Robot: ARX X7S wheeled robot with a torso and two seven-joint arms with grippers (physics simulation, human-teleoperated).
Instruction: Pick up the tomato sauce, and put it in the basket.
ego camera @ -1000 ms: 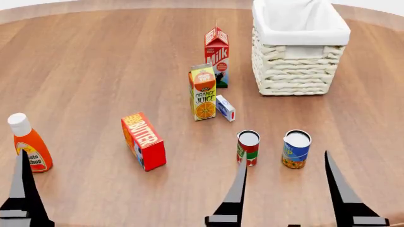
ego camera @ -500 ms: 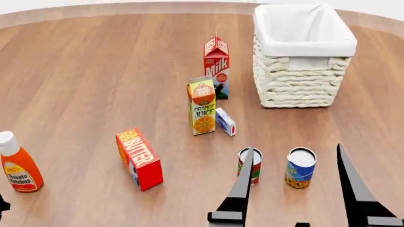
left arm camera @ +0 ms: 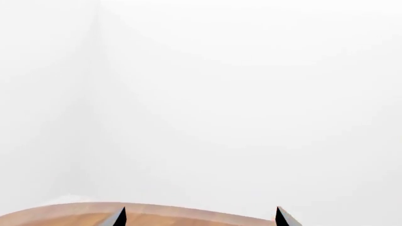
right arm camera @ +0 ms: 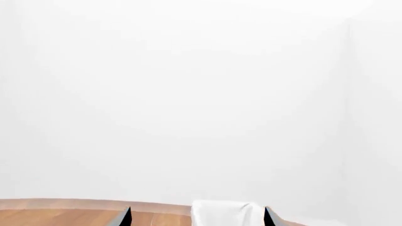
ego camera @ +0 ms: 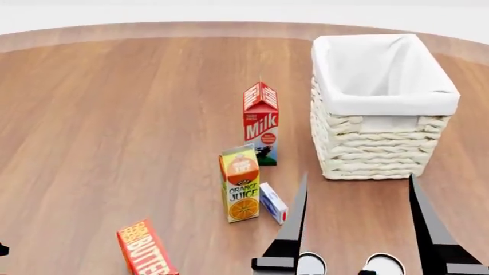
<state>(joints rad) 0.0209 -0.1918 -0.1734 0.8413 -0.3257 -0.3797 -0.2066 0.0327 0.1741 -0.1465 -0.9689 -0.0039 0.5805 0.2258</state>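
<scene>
Only the silver top of the tomato sauce [ego camera: 311, 265] shows, at the bottom edge of the head view, just beside the base of my right gripper's left finger [ego camera: 292, 229]. The cream wicker basket [ego camera: 374, 152] with white lining stands at the far right. Its lining also shows in the right wrist view [right arm camera: 226, 214]. My right gripper [ego camera: 358, 176] is open and empty, raised over the cans and pointing towards the basket; its tips show wide apart in its wrist view [right arm camera: 197, 217]. My left gripper [left arm camera: 199, 217] is open, with only the table's far edge and white wall ahead.
The top of the blue-and-yellow can [ego camera: 383, 265] sits right of the tomato sauce. A milk carton [ego camera: 261, 123], an orange juice carton [ego camera: 240, 184], a small white-blue box [ego camera: 273, 203] and a butter box [ego camera: 145, 253] stand on the wooden table [ego camera: 114, 114].
The head view has tipped up: everything slid down the picture, the cans reached the bottom edge, and the ketchup bottle left the view. More of the basket shows.
</scene>
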